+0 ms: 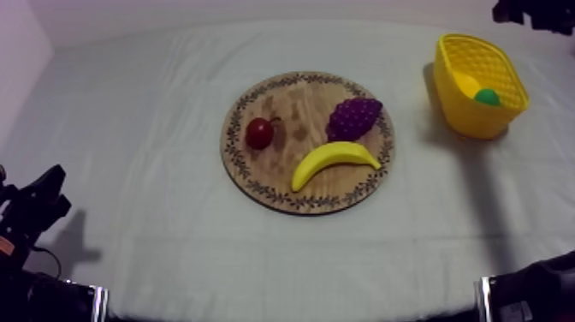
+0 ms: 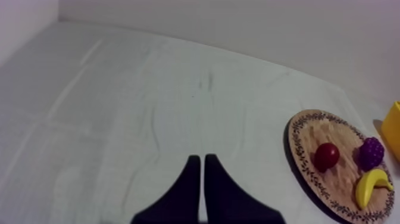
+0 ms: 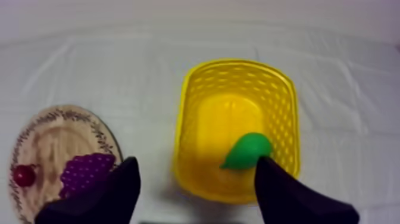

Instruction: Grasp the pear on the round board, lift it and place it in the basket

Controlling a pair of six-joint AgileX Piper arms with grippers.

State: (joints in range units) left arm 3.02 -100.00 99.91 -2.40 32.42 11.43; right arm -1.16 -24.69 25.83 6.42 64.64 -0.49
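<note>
Green on yellow: the pear [image 3: 249,150] lay inside the basket [image 3: 190,107], off the wooden board [image 3: 50,140], so I judged the drop as done. My right hand [image 3: 196,164] hung over the basket with fingers spread and nothing between them, while my left hand [image 2: 202,158] sat closed on nothing above bare worktop [image 2: 149,107]. The next move, I reckoned, called only for lifting the right arm straight clear of the rim.

Top view, I get just the pear [image 1: 488,97] tip above the basket [image 1: 466,120] wall, right arm [image 1: 532,12] clipped by the edge, left wrist view clips basket and board [image 2: 333,128], right wrist view, my finger [image 3: 113,190] covers part of the grapes [image 3: 86,170].
</note>
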